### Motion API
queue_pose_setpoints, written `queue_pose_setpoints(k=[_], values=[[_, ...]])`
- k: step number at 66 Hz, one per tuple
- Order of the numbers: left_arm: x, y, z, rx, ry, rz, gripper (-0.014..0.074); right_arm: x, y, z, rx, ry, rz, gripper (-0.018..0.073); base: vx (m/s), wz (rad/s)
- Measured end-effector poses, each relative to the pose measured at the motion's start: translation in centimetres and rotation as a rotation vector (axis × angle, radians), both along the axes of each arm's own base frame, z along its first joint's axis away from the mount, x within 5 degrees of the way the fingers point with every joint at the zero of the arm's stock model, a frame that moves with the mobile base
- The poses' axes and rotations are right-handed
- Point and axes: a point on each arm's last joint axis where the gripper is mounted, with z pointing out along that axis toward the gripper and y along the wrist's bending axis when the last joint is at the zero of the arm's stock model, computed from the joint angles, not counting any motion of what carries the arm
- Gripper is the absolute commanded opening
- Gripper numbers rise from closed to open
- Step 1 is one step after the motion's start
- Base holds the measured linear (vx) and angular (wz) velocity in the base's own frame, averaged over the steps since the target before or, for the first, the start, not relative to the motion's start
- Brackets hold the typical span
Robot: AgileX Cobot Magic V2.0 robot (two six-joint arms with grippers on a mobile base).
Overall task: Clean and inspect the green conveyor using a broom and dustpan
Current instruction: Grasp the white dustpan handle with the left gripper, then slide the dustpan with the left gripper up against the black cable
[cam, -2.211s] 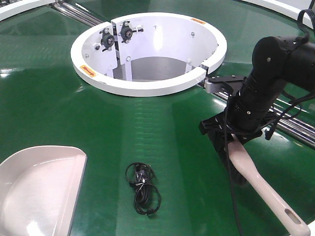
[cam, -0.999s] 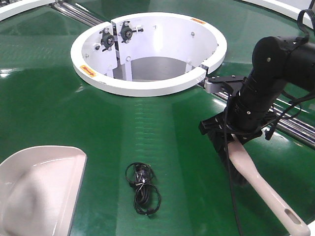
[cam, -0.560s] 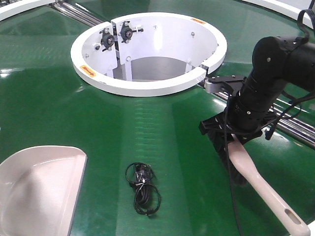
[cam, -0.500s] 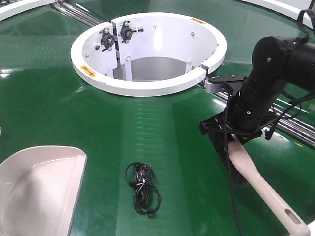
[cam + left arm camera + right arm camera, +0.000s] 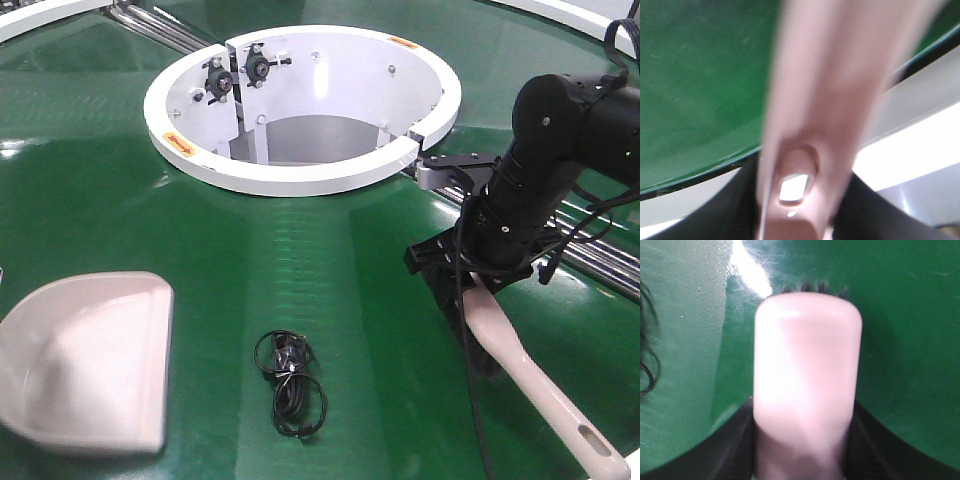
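Grips broom [image 5: 530,380] in closed right gripper [image 5: 468,285]; seems to pinch dustpan [image 5: 90,360] handle in left gripper [image 5: 800,215] (blurred view). Leaves cable tangle [image 5: 288,383] unswept on green conveyor [image 5: 330,260].

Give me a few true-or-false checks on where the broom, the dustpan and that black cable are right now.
1. The right jaws are shut on the broom. True.
2. The black cable lies inside the dustpan. False: it lies on the green conveyor, between dustpan and broom, touching neither.
3. In the front view, the dustpan is left of the cable. True.
4. The broom rests inside the white ring hub. False: it is over the belt, nearer the camera than the hub.
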Motion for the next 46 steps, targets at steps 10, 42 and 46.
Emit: queue_pose_setpoints(k=[10,42,46], values=[[0.0,0.0,0.0,-0.003,-0.015,0.016,-0.0025,0.0,0.0,0.0,0.0,-0.001,0.0,-0.0006,0.0,0.0],[0.9,-2.8,2.3,-0.028,-0.1,-0.056,-0.0025,0.0,0.0,0.0,0.0,-0.001,0.0,-0.0006,0.0,0.0],[1.0,-3.3,2.3,-0.031,-0.1,-0.072,-0.0025,0.0,0.0,0.0,0.0,0.0,0.0,-0.0006,0.0,0.0]])
